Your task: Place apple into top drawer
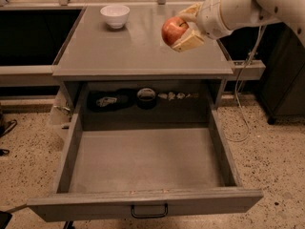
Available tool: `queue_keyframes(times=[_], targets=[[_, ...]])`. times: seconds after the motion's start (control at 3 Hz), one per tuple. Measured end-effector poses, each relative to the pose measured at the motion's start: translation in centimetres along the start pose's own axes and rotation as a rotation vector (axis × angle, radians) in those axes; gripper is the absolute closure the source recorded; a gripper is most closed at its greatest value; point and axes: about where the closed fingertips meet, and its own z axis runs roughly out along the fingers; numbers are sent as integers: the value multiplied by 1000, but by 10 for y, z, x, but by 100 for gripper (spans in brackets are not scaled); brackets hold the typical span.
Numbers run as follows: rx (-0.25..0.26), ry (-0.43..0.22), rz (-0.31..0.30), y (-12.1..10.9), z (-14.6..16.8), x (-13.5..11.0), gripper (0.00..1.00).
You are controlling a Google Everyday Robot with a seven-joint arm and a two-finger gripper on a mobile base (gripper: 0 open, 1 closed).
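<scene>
My gripper [182,28] is shut on the apple [173,30], a red-orange fruit with a yellowish blush, and holds it in the air above the right part of the grey counter top [138,51]. The white arm comes in from the upper right. The top drawer [147,160] is pulled wide open below the counter, its flat grey bottom bare, with a small dark handle [149,211] on its front. The apple hangs above the counter, behind the drawer's opening.
A white bowl [115,15] stands at the back left of the counter. Small dark and pale items [143,98] lie in the recess behind the drawer. A cable [243,104] hangs at the right. Speckled floor surrounds the cabinet.
</scene>
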Motion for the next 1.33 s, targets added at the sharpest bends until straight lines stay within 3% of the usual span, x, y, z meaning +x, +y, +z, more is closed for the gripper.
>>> queue_keyframes(times=[0.33, 1.0, 1.33], targets=[[-45, 8, 26, 33, 8, 15, 100], [-60, 15, 14, 34, 13, 10, 100], [-72, 48, 41, 51, -3, 4, 100]])
